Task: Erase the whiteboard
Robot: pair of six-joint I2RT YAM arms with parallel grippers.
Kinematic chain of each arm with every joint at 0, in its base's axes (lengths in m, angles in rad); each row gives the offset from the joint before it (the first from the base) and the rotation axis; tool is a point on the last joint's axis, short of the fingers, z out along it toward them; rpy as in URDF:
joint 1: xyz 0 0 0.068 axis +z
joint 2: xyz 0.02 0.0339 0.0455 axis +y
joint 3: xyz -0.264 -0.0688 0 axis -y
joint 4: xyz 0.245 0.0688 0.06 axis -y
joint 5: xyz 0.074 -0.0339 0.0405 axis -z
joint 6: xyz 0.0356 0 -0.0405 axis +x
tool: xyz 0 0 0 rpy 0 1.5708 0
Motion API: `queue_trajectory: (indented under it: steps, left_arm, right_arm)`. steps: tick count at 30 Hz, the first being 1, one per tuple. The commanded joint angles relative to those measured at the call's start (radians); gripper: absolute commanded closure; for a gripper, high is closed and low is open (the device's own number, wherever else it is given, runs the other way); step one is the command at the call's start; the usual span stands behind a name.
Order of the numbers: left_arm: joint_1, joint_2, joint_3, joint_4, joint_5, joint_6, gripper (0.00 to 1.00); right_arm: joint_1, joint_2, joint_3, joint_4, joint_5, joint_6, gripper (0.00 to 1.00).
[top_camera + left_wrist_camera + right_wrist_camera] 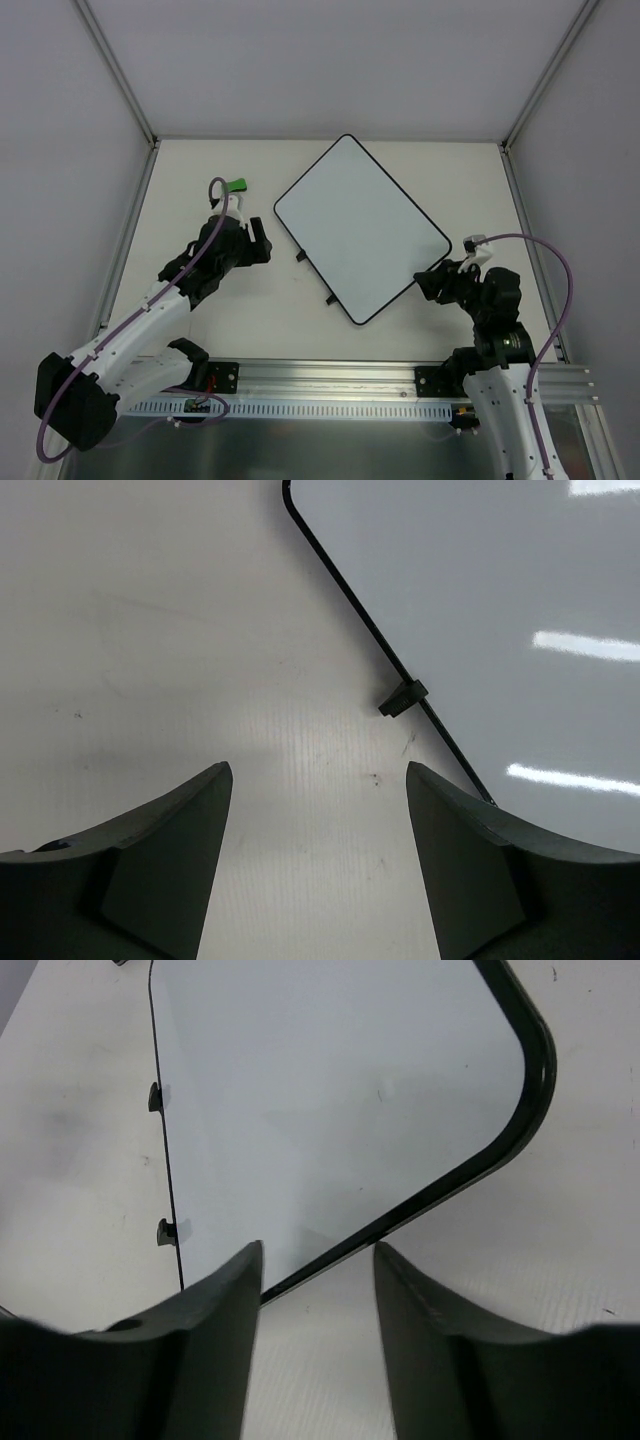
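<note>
The whiteboard (360, 225) lies flat and turned at an angle in the middle of the table; its white surface shows no marks. It has a thin black frame and two small black feet (300, 256) on its near-left edge. My left gripper (266, 243) is open and empty, just left of the board; the left wrist view (318, 770) shows bare table between the jaws, with the board (520, 600) and one foot (403, 697) ahead on the right. My right gripper (430, 283) is open and empty at the board's near-right edge; in the right wrist view (318, 1248) the board's frame (440, 1195) runs just ahead of the fingertips.
A small green eraser block (236, 184) lies on the table behind the left arm, near its purple cable. White walls with metal rails (130, 240) close in the table on three sides. An aluminium rail (330, 380) runs along the near edge.
</note>
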Motion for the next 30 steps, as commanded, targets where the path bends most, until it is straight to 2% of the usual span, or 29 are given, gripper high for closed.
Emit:
queue_trajectory:
  steps: [1, 3, 4, 7, 10, 14, 18, 25, 27, 30]
  left_arm:
    - [-0.004, -0.029, 0.001, 0.020, -0.025, 0.015, 0.29]
    - [-0.004, -0.034, 0.001, 0.020, -0.027, 0.016, 0.28]
    - [-0.003, -0.040, 0.002, 0.020, -0.025, 0.016, 0.28]
    - [-0.004, -0.054, 0.008, 0.015, -0.024, 0.018, 0.25]
    - [-0.004, -0.078, 0.018, 0.008, -0.022, 0.024, 0.20]
    - [-0.004, -0.120, 0.051, -0.028, -0.027, 0.045, 0.11]
    - [-0.003, -0.190, 0.105, -0.089, -0.047, 0.085, 0.01]
    - [-0.004, -0.374, 0.228, -0.235, -0.105, 0.185, 0.01]
    - [-0.004, -0.445, 0.268, -0.267, -0.136, 0.214, 0.01]
    - [-0.004, -0.540, 0.310, -0.324, -0.174, 0.249, 0.01]
  right_arm:
    - [-0.004, -0.028, 0.019, -0.011, 0.014, -0.021, 0.44]
    - [-0.006, -0.033, 0.046, -0.040, 0.029, -0.024, 0.37]
    - [-0.004, -0.041, 0.058, -0.052, 0.035, -0.026, 0.29]
    - [-0.004, -0.057, 0.109, -0.101, 0.080, -0.024, 0.14]
    - [-0.006, -0.079, 0.173, -0.159, 0.150, -0.031, 0.06]
    - [-0.004, -0.084, 0.281, -0.257, 0.288, -0.057, 0.01]
    - [-0.004, -0.074, 0.413, -0.329, 0.428, -0.098, 0.01]
    - [-0.004, -0.042, 0.650, -0.445, 0.621, -0.234, 0.01]
    - [-0.004, -0.054, 0.681, -0.457, 0.644, -0.306, 0.01]
    - [0.008, -0.083, 0.727, -0.459, 0.696, -0.314, 0.01]
